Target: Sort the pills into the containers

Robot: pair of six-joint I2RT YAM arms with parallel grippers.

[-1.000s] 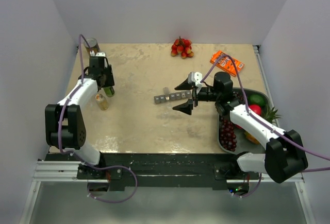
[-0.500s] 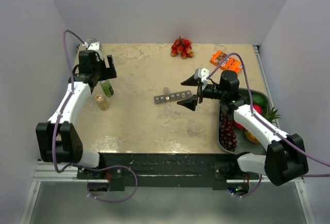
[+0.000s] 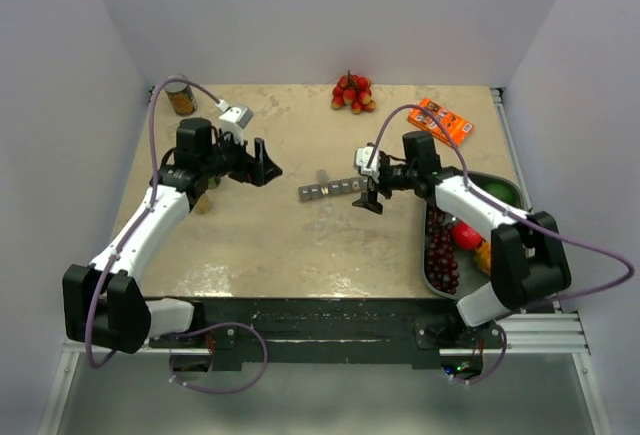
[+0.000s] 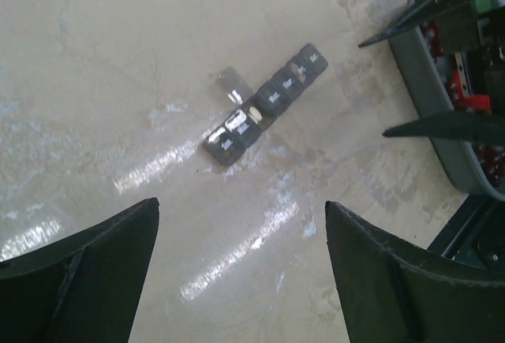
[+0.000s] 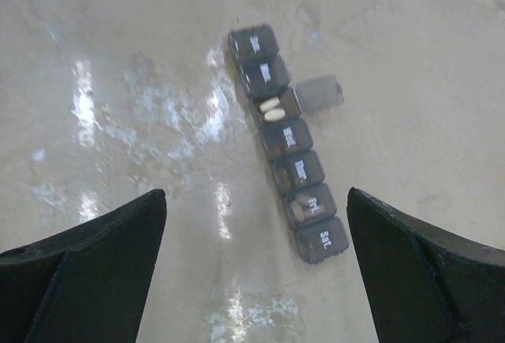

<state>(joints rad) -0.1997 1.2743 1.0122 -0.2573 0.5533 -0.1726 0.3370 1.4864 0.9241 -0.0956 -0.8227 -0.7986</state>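
Observation:
The containers are a dark-grey strip of lidded compartments [image 3: 331,189] lying mid-table. One compartment stands open with its lid [image 5: 319,92] flipped aside, and white pills [image 5: 271,109] lie in it. The strip also shows in the left wrist view [image 4: 269,102] and the right wrist view [image 5: 289,147]. My left gripper [image 3: 262,166] is open and empty, left of the strip and apart from it [image 4: 241,215]. My right gripper [image 3: 367,181] is open and empty at the strip's right end, jaws well above the table.
A tin can [image 3: 180,97] stands at the back left. A small bottle [image 3: 203,202] is partly hidden under my left arm. Red fruit [image 3: 352,92] and an orange packet [image 3: 440,121] lie at the back. A grey tray [image 3: 432,217] of fruit sits at the right.
My left gripper has swung from the bottles at the back left to the right, toward the strip. My right gripper has stayed at the strip's right end, and its arm has shifted.

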